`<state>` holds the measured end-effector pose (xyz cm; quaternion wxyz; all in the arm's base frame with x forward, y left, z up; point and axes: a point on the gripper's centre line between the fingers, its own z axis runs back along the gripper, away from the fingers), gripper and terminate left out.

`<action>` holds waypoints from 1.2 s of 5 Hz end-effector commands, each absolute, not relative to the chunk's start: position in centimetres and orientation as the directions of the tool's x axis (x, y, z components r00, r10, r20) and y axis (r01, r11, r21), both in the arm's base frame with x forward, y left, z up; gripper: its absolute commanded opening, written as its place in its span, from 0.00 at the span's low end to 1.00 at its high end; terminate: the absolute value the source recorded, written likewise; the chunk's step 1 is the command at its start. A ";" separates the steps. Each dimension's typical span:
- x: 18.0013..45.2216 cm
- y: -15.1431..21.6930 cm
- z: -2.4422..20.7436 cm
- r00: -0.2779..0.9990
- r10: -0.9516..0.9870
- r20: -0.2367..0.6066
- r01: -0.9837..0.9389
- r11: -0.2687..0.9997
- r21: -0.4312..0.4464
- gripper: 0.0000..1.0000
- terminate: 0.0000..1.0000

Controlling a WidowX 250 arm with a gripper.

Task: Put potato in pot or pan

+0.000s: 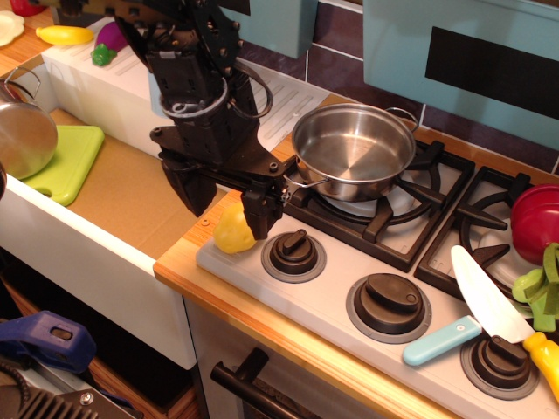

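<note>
The pale-yellow potato lies on the front left corner of the stove top, beside the leftmost knob. My black gripper has come down over it, open, with one finger on each side; the right finger hides part of the potato. I cannot tell whether the fingers touch it. The shiny steel pot with loop handles stands empty on the left rear burner, just right of and behind the gripper.
A rounded steel vessel and a green cutting board sit in the sink on the left. A knife with a blue handle, a dark red bowl and green toys lie at the right of the stove.
</note>
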<state>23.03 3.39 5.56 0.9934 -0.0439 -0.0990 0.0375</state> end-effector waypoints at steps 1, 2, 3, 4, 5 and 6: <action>23.6 4.0 4.5 0.967 0.086 0.238 -0.063 0.993 -0.103 1.00 0.00; 23.7 4.2 3.6 0.964 0.099 0.249 -0.070 0.990 -0.122 1.00 0.00; 23.8 4.2 2.7 0.960 0.114 0.257 -0.082 0.988 -0.133 1.00 0.00; 24.2 4.1 2.1 0.959 0.125 0.256 -0.092 0.986 -0.138 0.00 0.00; 24.4 4.2 3.2 0.967 0.112 0.230 -0.084 0.988 -0.129 0.00 0.00; 25.2 4.6 6.7 0.973 0.082 0.215 -0.072 0.996 -0.057 0.00 0.00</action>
